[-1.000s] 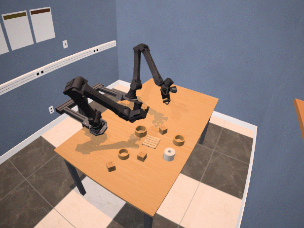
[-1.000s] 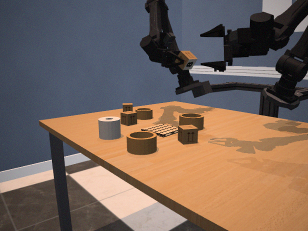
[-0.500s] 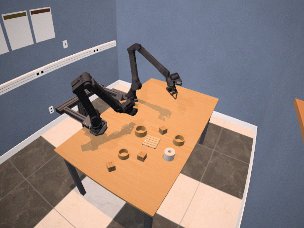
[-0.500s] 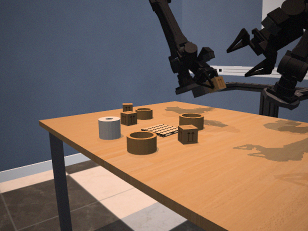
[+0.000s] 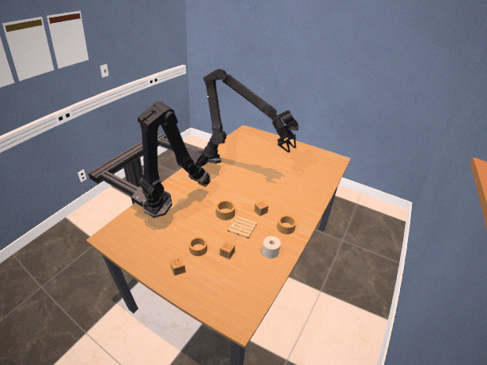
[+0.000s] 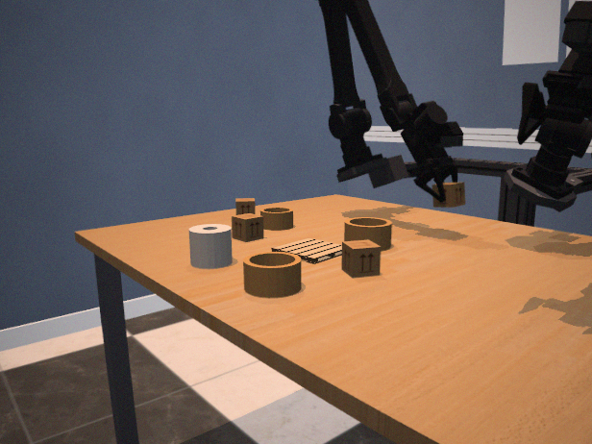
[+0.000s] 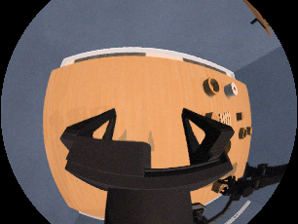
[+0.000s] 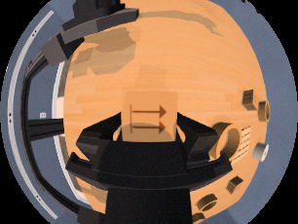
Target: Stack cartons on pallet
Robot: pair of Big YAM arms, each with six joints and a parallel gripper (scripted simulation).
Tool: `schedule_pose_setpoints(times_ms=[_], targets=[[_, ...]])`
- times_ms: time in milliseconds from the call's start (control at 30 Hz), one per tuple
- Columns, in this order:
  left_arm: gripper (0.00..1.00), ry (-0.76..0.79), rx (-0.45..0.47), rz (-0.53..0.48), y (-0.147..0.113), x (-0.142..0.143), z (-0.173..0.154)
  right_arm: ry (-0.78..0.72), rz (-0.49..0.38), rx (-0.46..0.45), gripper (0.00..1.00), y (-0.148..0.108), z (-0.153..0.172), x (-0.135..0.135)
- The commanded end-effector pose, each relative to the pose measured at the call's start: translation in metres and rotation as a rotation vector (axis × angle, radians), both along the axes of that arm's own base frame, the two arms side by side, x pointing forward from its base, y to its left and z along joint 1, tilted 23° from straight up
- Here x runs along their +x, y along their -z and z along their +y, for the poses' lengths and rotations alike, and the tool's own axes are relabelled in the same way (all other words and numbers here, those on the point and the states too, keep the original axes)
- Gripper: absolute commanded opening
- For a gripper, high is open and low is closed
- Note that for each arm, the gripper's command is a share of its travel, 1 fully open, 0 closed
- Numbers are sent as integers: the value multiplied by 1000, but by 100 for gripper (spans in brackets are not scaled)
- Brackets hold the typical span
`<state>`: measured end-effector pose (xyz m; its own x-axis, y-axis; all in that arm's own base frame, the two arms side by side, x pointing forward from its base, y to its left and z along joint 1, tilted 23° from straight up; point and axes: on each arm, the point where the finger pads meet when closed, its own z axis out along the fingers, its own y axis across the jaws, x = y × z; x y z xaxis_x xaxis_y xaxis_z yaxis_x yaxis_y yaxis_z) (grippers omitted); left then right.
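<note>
"So, what's happening?"
"The right end effector [image 5: 203,182] [image 6: 448,193] [image 7: 216,185] [image 8: 149,112] is gripping a carton [image 6: 454,195] [image 7: 217,185] [image 8: 149,109], probably for number-sorting; the left end effector [image 5: 287,147] [image 6: 547,150] [image 7: 148,111] is hanging released."
"Next?"
"Probably righting it; the pallet [image 5: 242,227] [image 6: 309,251] [image 7: 224,118] [image 8: 242,146] is lying at its eight o'clock, exterior view."

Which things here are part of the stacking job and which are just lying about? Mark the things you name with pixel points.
Job:
- held carton [image 6: 456,194] [image 7: 218,186] [image 8: 149,109]
- three cartons on the table [image 5: 227,251] [image 6: 247,228] [image 7: 239,116] [image 8: 235,184]
- square wooden pallet [image 5: 243,226] [image 6: 309,248] [image 7: 224,118] [image 8: 245,141]

Lying about:
- three brown rings [image 5: 225,215] [image 6: 272,282] [image 7: 206,88] [image 8: 219,138]
- white roll [image 5: 271,250] [image 6: 210,249] [image 7: 228,91] [image 8: 259,154]

Blue walls [image 5: 336,79] [image 6: 144,120], checkered floor [image 5: 352,257] [image 6: 58,375], white baseboard [image 5: 375,191] [image 6: 82,318], wall papers [image 5: 29,51] [image 6: 530,34]
</note>
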<state>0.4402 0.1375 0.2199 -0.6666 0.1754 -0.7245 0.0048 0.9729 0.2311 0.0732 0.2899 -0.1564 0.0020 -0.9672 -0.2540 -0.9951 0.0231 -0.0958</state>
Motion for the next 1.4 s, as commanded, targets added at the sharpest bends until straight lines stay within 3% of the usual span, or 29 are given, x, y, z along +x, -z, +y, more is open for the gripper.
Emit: schedule_pose_setpoints(times_ms=[0,133,267,567,600,900,1000,1367], targets=[[100,32,138,-64,-32,24,26,78,1,-25,50,16,23,-9],[100,-19,164,-77,-35,24,43,66,-17,-91,50,36,24,-26],[100,-11,166,-98,-45,26,37,38,-28,-125,50,44,20,-32],[100,-11,166,-100,-46,26,36,43,-30,-99,50,39,28,-28],[100,-8,152,-64,-29,19,34,43,-30,-99,50,39,28,-28],[100,-8,152,-64,-29,19,34,43,-29,-82,50,31,44,-24],[100,-8,152,-64,-29,19,34,42,-27,-115,50,46,24,-25],[100,-8,152,-64,-29,19,34,36,-28,-117,50,61,12,-23]])
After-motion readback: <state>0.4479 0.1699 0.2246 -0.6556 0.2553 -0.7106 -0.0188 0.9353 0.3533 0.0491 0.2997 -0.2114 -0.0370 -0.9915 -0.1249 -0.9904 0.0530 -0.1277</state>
